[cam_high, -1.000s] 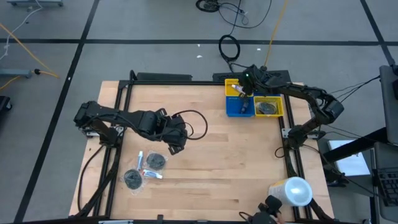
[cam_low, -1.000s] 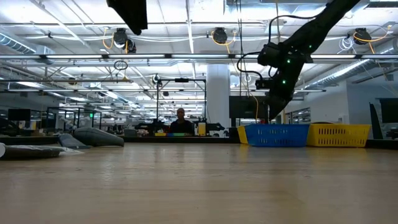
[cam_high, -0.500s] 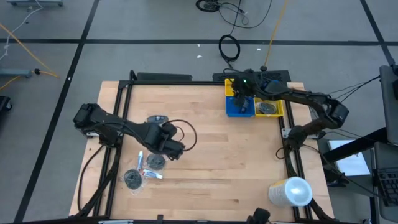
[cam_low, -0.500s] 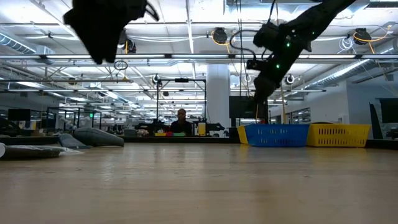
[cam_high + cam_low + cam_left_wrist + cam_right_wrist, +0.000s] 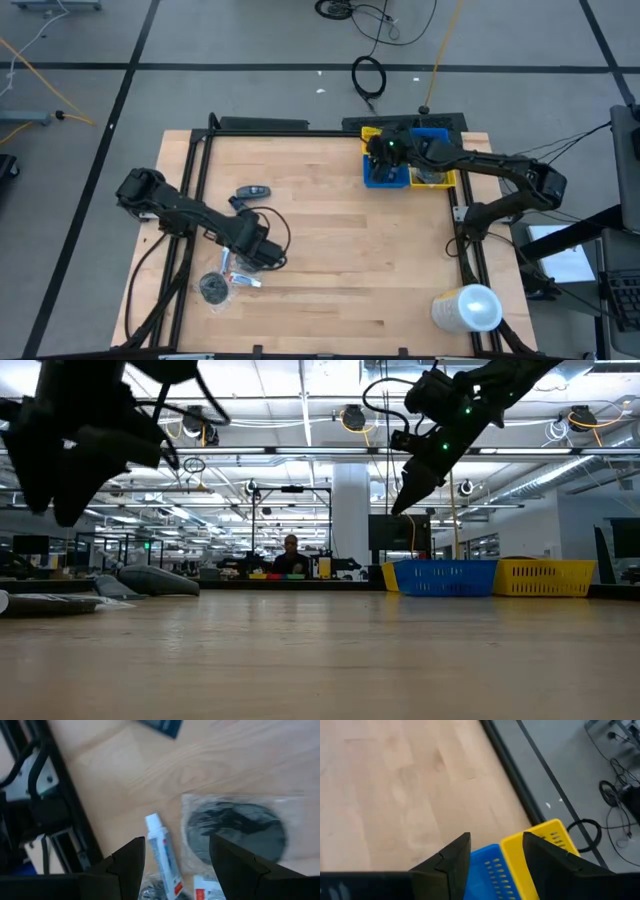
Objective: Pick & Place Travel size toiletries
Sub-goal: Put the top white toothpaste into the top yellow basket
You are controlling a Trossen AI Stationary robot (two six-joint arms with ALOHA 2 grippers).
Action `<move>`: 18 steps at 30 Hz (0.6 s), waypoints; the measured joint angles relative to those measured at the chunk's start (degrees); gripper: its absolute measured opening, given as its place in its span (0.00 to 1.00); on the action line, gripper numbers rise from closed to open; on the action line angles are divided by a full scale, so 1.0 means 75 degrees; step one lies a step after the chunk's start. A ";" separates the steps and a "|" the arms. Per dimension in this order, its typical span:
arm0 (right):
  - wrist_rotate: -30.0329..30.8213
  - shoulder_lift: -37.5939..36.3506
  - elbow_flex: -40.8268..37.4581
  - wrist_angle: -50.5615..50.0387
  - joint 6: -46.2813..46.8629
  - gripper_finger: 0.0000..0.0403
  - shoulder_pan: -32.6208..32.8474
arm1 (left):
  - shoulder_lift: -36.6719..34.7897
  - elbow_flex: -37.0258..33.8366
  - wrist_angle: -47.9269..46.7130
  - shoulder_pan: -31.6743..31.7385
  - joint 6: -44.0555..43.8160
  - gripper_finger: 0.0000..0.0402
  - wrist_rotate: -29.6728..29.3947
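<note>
**Left gripper positioned over the toiletry cluster; white tube lay lengthwise in the gap between the fingers.**

The left gripper was held above the near-left part of the table, its fingers part open and empty. In the left wrist view, the white tube with red and blue marks was seen directly ahead between the two fingers, its long axis running roughly along the line of approach, so a grasp across its narrow width was judged feasible. A round dark tin in clear wrap lay just beside the tube. A second dark round item and a dark flat item rested nearby. The right gripper was held above the blue bin and yellow bin, fingers parted with nothing between them, well apart from the cluster; the left arm was clearly the nearer.
</note>
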 joint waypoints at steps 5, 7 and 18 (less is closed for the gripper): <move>0.0001 0.0000 -0.0129 0.0003 -0.0010 0.42 0.0211 | -0.0028 -0.0422 0.0042 -0.0003 -0.0161 0.54 0.0175; 0.0003 0.0003 -0.0216 0.0047 -0.0012 0.42 0.0267 | -0.0028 -0.0564 0.0071 -0.0003 -0.0167 0.54 0.0256; 0.0023 0.0003 -0.0519 0.0406 -0.0017 0.43 0.0314 | -0.1272 -0.2042 0.1558 -0.0070 -0.0631 0.54 0.0282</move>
